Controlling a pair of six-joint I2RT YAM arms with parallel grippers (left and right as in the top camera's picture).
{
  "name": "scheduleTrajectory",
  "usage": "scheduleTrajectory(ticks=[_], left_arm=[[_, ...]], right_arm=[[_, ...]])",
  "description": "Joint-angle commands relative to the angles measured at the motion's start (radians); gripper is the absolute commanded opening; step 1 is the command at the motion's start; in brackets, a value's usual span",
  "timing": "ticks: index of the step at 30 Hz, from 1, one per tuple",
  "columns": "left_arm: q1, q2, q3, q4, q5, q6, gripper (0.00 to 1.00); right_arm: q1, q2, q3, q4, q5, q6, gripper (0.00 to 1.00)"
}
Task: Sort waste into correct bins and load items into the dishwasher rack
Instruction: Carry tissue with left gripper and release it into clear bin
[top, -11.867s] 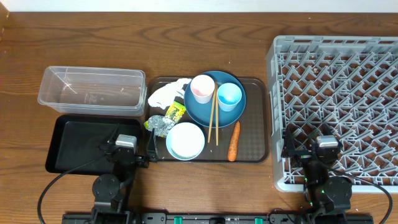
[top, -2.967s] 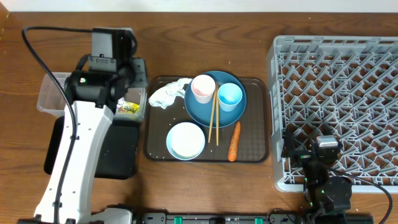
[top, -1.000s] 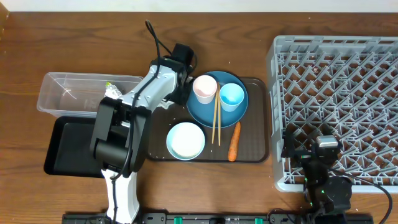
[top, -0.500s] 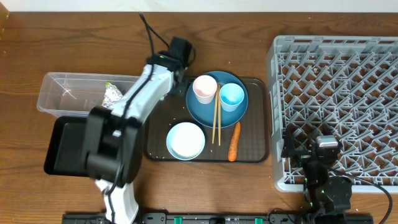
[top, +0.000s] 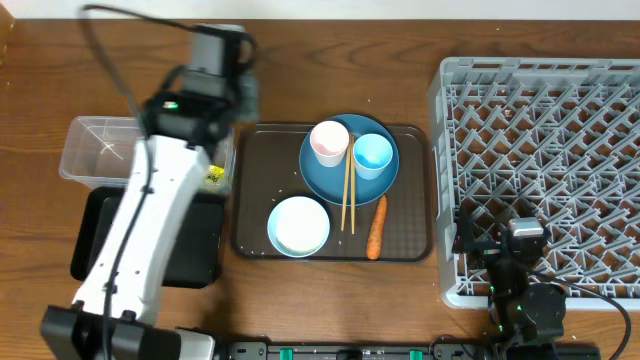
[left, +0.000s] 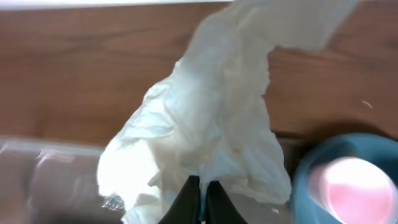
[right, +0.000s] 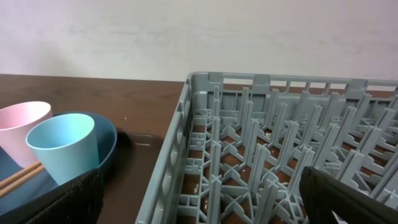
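**Left gripper pinches the tissue; right gripper gapes at the rack**

The grey dishwasher rack (top: 540, 160) fills the right side of the table (top: 400, 50). The right gripper (top: 520, 245) sits at its near edge. Only the right wrist view shows how it stands: jaws wide apart, nothing between them, looking across the pegs toward the wall, the two cups off to the left.

Next in size, the left arm (top: 150, 230) reaches from the near edge over the black tray (top: 95, 235) and the right end of the clear tub (top: 95, 150). From above, its far end is a blur and the tissue cannot be made out. The left wrist view settles it. The left gripper (left: 200, 196) is closed tight on the crumpled white tissue (left: 211, 130), a big, loose sheet spreading out from the fingertips. It is held over the wood, with the tub's wall low on the left and the plate low on the right.

The brown serving tray (top: 255, 200) lies between tub and rack. On it, the blue plate (top: 322, 182) carries the pink cup (top: 329, 143) and the light blue cup (top: 371, 154), upright and side by side. The chopsticks (top: 348, 195) run between the cups and off the plate's near rim. The white bowl (top: 298, 225) sits just beside the plate, nearer the arms. The carrot (top: 376, 227) lies right of the chopstick tips. The yellow-green wrapper (top: 214, 176) shows at the tub's near right corner, partly hidden by the arm.
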Motion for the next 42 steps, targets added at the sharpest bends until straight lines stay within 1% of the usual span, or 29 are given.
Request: scheduleTrajectory(ticks=[1,4,7,11,13,28,29,30,33,36,37,38,39,42], left_arm=[[0.133,0.008,0.009,-0.045,-0.023,-0.160,0.06],[0.263,0.014,0.001,-0.087,-0.022,-0.246,0.06],[0.376,0.014,-0.024,-0.095,0.003,-0.312,0.06],[0.492,0.019,-0.060,-0.075,0.109,-0.327,0.06],[0.527,0.032,-0.069,-0.069,0.144,-0.327,0.06],[0.543,0.216,-0.076,-0.055,0.144,-0.327,0.06],[0.543,0.221,-0.076,-0.055,0.144,-0.327,0.07],[0.543,0.225,-0.076,-0.055,0.144,-0.327,0.11],[0.543,0.225,-0.075,-0.049,0.143,-0.327,0.16],[0.543,0.225,-0.076,-0.047,0.143,-0.327,0.17],[0.543,0.225,-0.076,-0.047,0.143,-0.327,0.22],[0.543,0.225,-0.075,-0.046,0.143,-0.327,0.24],[0.543,0.225,-0.075,-0.045,0.143,-0.327,0.28],[0.543,0.225,-0.075,-0.042,0.143,-0.327,0.29]], right_arm=[[-0.008,-0.002,-0.003,-0.001,0.010,0.006,0.99],[-0.008,-0.002,-0.003,-0.001,0.010,0.006,0.99],[-0.008,-0.002,-0.003,-0.001,0.010,0.006,0.99],[-0.008,-0.002,-0.003,-0.001,0.010,0.006,0.99],[-0.008,-0.002,-0.003,-0.001,0.010,0.006,0.99],[-0.008,-0.002,-0.003,-0.001,0.010,0.006,0.99],[-0.008,-0.002,-0.003,-0.001,0.010,0.006,0.99],[-0.008,-0.002,-0.003,-0.001,0.010,0.006,0.99],[-0.008,-0.002,-0.003,-0.001,0.010,0.006,0.99],[-0.008,-0.002,-0.003,-0.001,0.010,0.006,0.99],[-0.008,-0.002,-0.003,-0.001,0.010,0.006,0.99],[-0.008,-0.002,-0.003,-0.001,0.010,0.006,0.99],[-0.008,-0.002,-0.003,-0.001,0.010,0.006,0.99],[-0.008,-0.002,-0.003,-0.001,0.010,0.006,0.99]])
